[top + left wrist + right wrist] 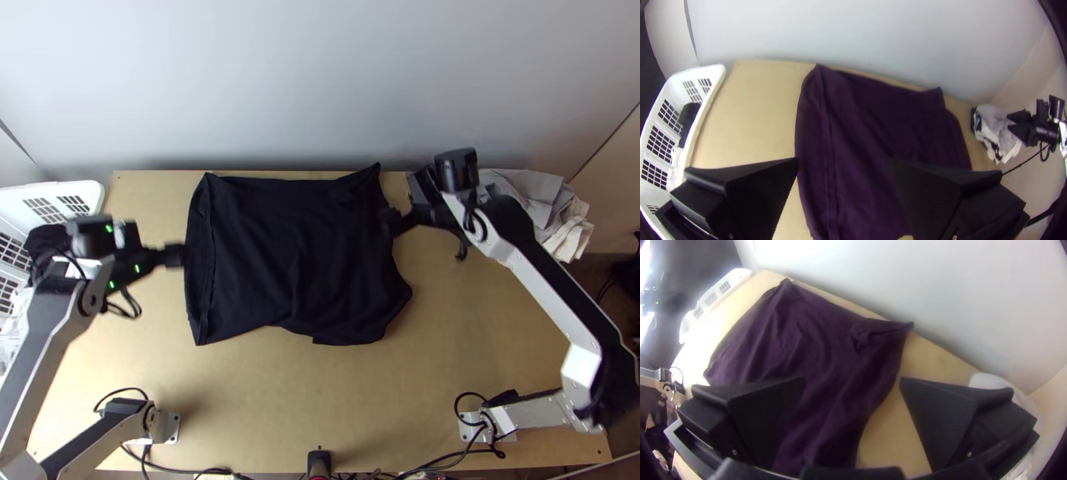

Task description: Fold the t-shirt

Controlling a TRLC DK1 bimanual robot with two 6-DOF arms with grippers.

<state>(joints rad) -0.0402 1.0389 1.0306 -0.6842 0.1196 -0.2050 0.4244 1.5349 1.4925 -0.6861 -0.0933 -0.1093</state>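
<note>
The dark t-shirt [296, 256] lies spread as a rough rectangle on the table, its left side turned over in a narrow strip and its lower right part rounded and wrinkled. Beside its left edge is my left gripper [178, 255]; in the left wrist view that gripper [843, 162] stands open, the shirt [871, 133] beyond its parted fingers. At the shirt's upper right edge is my right gripper [392, 222]. The right wrist view has this gripper [852, 382] open too, with the shirt [818, 355] and bare wood between its fingers. Neither holds cloth.
A white basket [90, 190] with dark and light cloth inside stands at the left table edge. Light crumpled cloths [536, 208] lie at the back right. Bare table [264, 400] stretches in front of the shirt, and a pale wall rises behind the table.
</note>
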